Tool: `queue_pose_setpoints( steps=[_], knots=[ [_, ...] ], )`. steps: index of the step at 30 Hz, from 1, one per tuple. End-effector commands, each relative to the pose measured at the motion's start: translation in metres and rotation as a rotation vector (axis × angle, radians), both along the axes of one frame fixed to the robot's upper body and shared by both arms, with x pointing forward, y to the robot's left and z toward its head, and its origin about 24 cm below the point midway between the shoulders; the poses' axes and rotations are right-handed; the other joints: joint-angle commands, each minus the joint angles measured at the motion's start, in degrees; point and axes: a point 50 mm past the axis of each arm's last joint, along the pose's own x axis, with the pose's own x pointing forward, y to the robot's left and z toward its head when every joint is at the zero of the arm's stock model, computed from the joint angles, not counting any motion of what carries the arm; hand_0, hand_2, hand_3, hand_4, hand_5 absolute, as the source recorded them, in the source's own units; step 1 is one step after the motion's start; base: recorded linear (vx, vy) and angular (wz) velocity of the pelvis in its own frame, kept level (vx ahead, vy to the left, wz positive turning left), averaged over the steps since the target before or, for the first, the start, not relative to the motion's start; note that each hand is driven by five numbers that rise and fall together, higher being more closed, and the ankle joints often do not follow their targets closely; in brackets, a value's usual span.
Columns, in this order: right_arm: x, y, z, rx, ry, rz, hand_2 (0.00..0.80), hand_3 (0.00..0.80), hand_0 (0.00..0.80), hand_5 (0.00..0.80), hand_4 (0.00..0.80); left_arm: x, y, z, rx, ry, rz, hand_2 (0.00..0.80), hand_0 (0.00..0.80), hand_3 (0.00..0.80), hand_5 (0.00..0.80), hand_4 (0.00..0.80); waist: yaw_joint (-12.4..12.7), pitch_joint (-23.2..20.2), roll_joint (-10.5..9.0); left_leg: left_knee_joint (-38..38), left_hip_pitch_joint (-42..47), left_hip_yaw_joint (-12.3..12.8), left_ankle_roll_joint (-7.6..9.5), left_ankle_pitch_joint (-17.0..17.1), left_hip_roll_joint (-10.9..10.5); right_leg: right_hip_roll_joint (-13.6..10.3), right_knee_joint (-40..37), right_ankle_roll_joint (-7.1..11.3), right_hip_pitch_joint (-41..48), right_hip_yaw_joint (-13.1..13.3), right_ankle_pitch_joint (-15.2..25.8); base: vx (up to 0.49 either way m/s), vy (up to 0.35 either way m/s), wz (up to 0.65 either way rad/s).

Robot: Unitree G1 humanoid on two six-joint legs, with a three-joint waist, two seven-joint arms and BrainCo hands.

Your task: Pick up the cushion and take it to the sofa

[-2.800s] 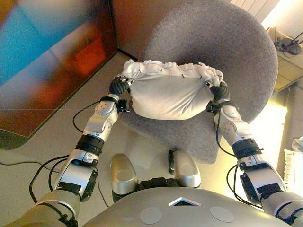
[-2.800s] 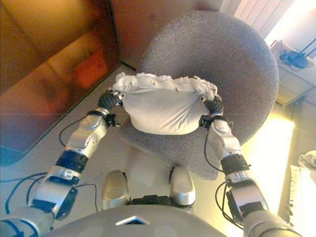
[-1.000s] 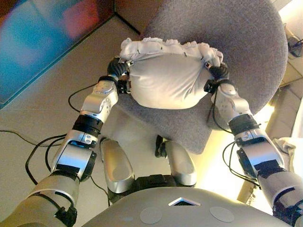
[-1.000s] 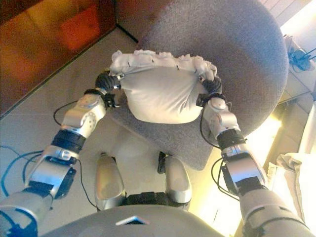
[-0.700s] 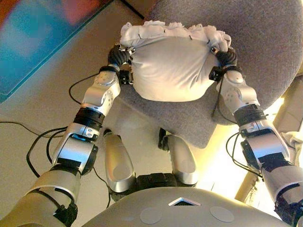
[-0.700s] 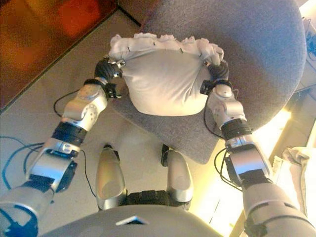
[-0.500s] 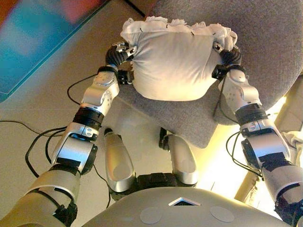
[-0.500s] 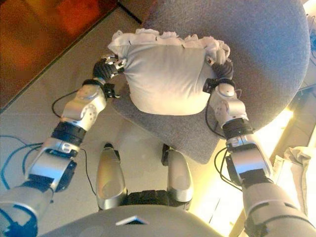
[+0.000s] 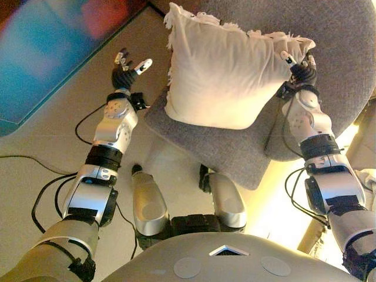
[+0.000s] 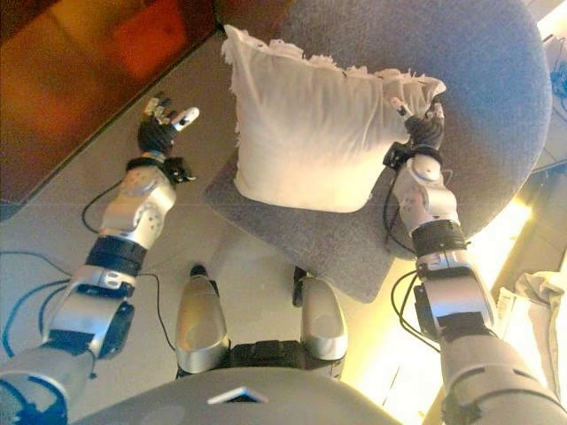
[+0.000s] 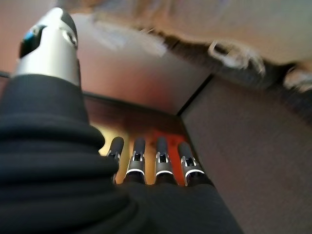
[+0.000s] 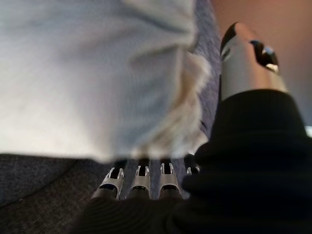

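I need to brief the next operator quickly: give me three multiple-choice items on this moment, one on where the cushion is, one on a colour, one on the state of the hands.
1. Where is the cushion?
A. on the floor
B. on the grey seat, leaning on its back
C. held up in both hands

2. What colour is the cushion?
A. cream white
B. red
C. dark blue

3. How are the hands?
A. both shut on the cushion
B. only the left hand grips it
C. both open, holding nothing

Answers:
1 B: its lower edge sits on the seat with no hand under it.
2 A: the fringed cover is pale in both eye views.
3 C: the left hand is spread out to the side, clear of the cushion; the right hand has straight fingers by the cushion's corner.
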Motion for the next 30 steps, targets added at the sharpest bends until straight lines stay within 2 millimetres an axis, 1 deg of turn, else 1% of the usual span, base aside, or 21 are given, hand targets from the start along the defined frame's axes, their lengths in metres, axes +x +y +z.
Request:
queue_pose_setpoints(
  steps=[1,2,5,7,11,14,16,17,19,21,23,24,27,28,29,30],
  knots=[
    [-0.019,-0.039,0.015,-0.036,-0.124,-0.121,0.0,0.0,0.0,0.0,0.0,-0.016,0.003,-0.008,-0.037,-0.063,-0.03,0.0,0.0,0.0,0.0,0.0,0.39,-8.73,1.12,-5.18,-0.01,-1.98,-1.89,7.87,2.69,-0.48,-4.55,1.43,1.29,3.11,2.58,0.057,0.102,0.0],
    [-0.024,-0.048,0.016,-0.015,-0.135,-0.161,0.0,0.0,0.0,0.0,0.0,-0.02,0.007,-0.012,-0.034,-0.048,-0.025,0.0,0.0,0.0,0.0,0.0,0.39,-9.73,1.34,-5.94,0.95,-1.66,-1.81,7.76,2.58,-0.52,-5.41,1.52,2.18,3.25,2.47,0.049,0.11,0.05],
    [-0.029,-0.059,0.019,-0.016,-0.143,-0.194,0.0,0.0,0.0,0.0,0.0,-0.027,0.008,-0.022,-0.017,-0.019,-0.039,0.0,0.0,0.0,0.0,0.0,0.32,-11.85,1.85,-7.25,2.88,-0.71,-1.65,7.51,2.34,-0.82,-7.04,1.7,3.85,3.73,2.33,0.047,0.143,0.02],
    [-0.032,-0.067,0.022,-0.042,-0.14,-0.206,0.0,0.0,0.0,0.0,0.0,-0.031,0.008,-0.029,-0.049,-0.003,-0.048,0.0,0.0,0.0,0.0,0.0,0.16,-13.64,2.32,-8.37,4.34,0.2,-1.48,7.33,2.04,-1.1,-8.35,1.9,5.13,4.17,2.24,0.038,0.187,-0.06],
    [-0.04,-0.08,0.021,-0.077,-0.132,-0.228,0.0,0.0,0.0,0.0,0.0,-0.04,0.006,-0.04,-0.092,0.024,-0.093,0.0,0.0,0.0,0.0,0.0,0.02,-15.86,3.09,-10.64,7.07,1.65,-0.94,6.77,1.09,-1.79,-10.82,2.51,7.25,4.73,2.4,0.005,0.156,-0.02],
    [-0.045,-0.082,0.015,-0.105,-0.101,-0.189,0.0,0.0,0.0,0.0,0.0,-0.045,0.001,-0.046,-0.134,0.032,-0.13,0.0,0.0,0.0,0.0,0.0,-0.18,-17.08,3.58,-11.81,8.42,2.59,-0.49,6.5,0.46,-2.45,-11.83,2.93,8.05,4.74,2.62,-0.051,0.134,-0.08],
    [-0.047,-0.079,0.009,-0.114,-0.091,-0.148,0.0,0.0,0.0,0.0,0.0,-0.048,-0.002,-0.048,-0.163,0.031,-0.149,0.0,0.0,0.0,0.0,0.0,-0.36,-17.61,3.78,-12.48,9.02,3.03,-0.2,6.42,0.04,-2.79,-12.31,3.12,8.27,4.73,2.88,-0.102,0.137,-0.07],
    [-0.048,-0.073,0.002,-0.119,-0.079,-0.089,0.0,0.0,0.0,0.0,0.0,-0.05,-0.004,-0.049,-0.191,0.026,-0.157,0.0,0.0,0.0,0.0,0.0,-0.61,-18.15,3.94,-13.12,9.43,3.37,0.08,6.42,-0.32,-3.04,-12.68,3.22,8.29,4.68,3.13,-0.12,0.142,-0.04],
    [-0.051,-0.063,-0.006,-0.104,-0.08,-0.031,0.0,0.0,0.0,0.0,0.0,-0.055,-0.005,-0.05,-0.222,0.014,-0.156,0.0,0.0,0.0,0.0,0.0,-1.0,-18.67,4.03,-13.81,9.84,3.81,0.45,6.4,-0.87,-3.34,-12.95,3.32,8.01,4.86,3.51,-0.14,0.141,-0.06],
    [-0.06,-0.054,-0.019,-0.09,-0.08,0.025,0.0,0.0,0.0,0.0,0.0,-0.062,-0.005,-0.051,-0.239,-0.001,-0.153,0.0,0.0,0.0,0.0,0.0,-1.44,-19.0,4.13,-14.25,10.2,4.3,0.9,6.22,-1.48,-3.64,-13.23,3.42,7.8,5.03,3.99,-0.176,0.132,-0.04],
    [-0.073,-0.045,-0.038,-0.033,-0.073,0.091,0.0,0.0,0.0,0.0,0.0,-0.071,-0.002,-0.055,-0.299,-0.007,-0.146,0.0,0.0,0.0,0.0,0.0,-1.96,-19.42,4.17,-15.13,10.79,5.03,1.65,5.95,-2.34,-3.92,-13.88,3.7,7.52,5.28,4.63,-0.198,0.127,-0.04],
    [-0.076,-0.042,-0.042,-0.01,-0.071,0.107,0.0,0.0,0.0,0.0,0.0,-0.073,-0.002,-0.056,-0.312,-0.008,-0.144,0.0,0.0,0.0,0.0,0.0,-2.07,-19.53,4.15,-15.4,10.98,5.27,1.81,5.9,-2.57,-4.04,-14.1,3.8,7.42,5.3,4.9,-0.186,0.117,-0.09],
    [-0.087,-0.023,-0.065,0.081,-0.064,0.206,0.0,0.0,0.0,0.0,0.0,-0.081,-0.003,-0.059,-0.358,-0.032,-0.176,0.0,0.0,0.0,0.0,0.0,-2.7,-19.83,4.11,-15.9,11.57,6.15,2.64,5.26,-4.06,-4.51,-15.4,4.17,6.91,5.39,6.46,-0.185,0.115,-0.16],
    [-0.09,-0.019,-0.068,0.09,-0.062,0.222,0.0,0.0,0.0,0.0,0.0,-0.083,-0.003,-0.059,-0.364,-0.039,-0.181,0.0,0.0,0.0,0.0,0.0,-2.8,-19.92,4.06,-15.84,11.58,6.26,2.81,5.08,-4.33,-4.62,-15.58,4.29,6.79,5.55,6.72,-0.21,0.12,-0.23],
    [-0.095,-0.011,-0.074,0.1,-0.056,0.267,0.0,0.0,0.0,0.0,0.0,-0.087,-0.003,-0.057,-0.375,-0.073,-0.196,0.0,0.0,0.0,0.0,0.0,-3.13,-19.79,3.98,-15.33,11.51,6.52,3.27,4.31,-5.25,-4.99,-15.92,4.59,6.23,5.99,7.57,-0.202,0.108,-0.21],
    [-0.098,-0.008,-0.078,0.103,-0.049,0.283,0.0,0.0,0.0,0.0,0.0,-0.09,-0.001,-0.058,-0.385,-0.085,-0.198,0.0,0.0,0.0,0.0,0.0,-3.3,-19.7,3.83,-14.76,11.4,6.83,3.57,3.72,-5.77,-5.41,-16.01,4.92,5.81,6.28,8.15,-0.245,0.116,-0.17]
  ],
)
